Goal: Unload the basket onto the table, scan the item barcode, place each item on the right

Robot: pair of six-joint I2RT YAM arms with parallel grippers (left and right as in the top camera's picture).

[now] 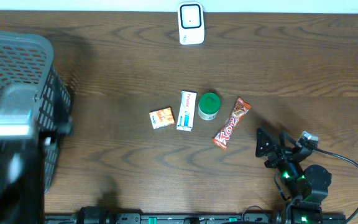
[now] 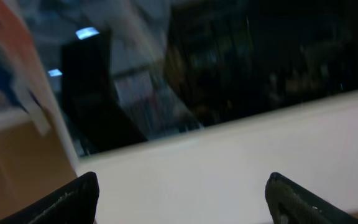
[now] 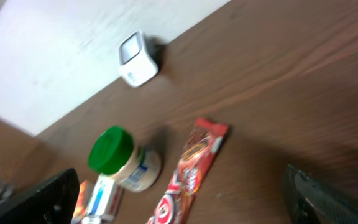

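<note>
On the dark wood table (image 1: 104, 62) lies a long red snack bar (image 1: 232, 123).

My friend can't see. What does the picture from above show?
Four items sit in a row on a table: an orange box, a white box, a green-lidded jar and a candy bar. A white scanner stands at the far edge, a grey basket fills the left, and the right arm sits near the bar, jaws open.

A white scanner (image 3: 138, 60) stands at eleven o'clock on the brown worktop (image 3: 278, 93). A green-lidded jar (image 3: 120, 158) sits at seven o'clock, a red snack bar (image 3: 191, 171) just beside it.
</note>
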